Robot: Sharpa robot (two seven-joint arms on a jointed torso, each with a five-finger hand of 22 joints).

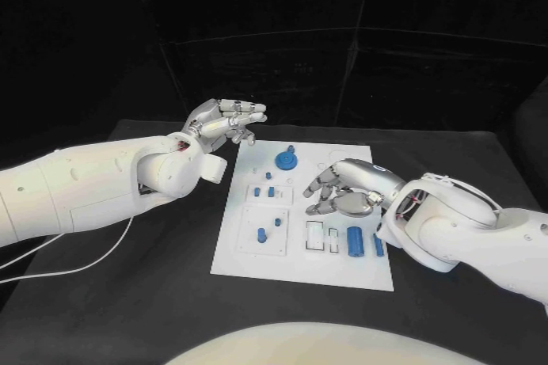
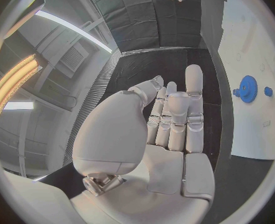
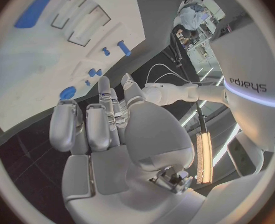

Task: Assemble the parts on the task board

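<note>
At centre frame we see the white task board (image 1: 299, 258) carrying small blue parts (image 1: 355, 242) and a blue gear (image 1: 286, 158) near its top, our left hand (image 1: 225, 119) and right hand (image 1: 343, 190) both curled, grasping nothing.

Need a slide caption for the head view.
Right robot hand over the task board; left robot hand raised beside it, empty.

White cable (image 1: 80, 258) on black table (image 1: 126, 302)
</note>
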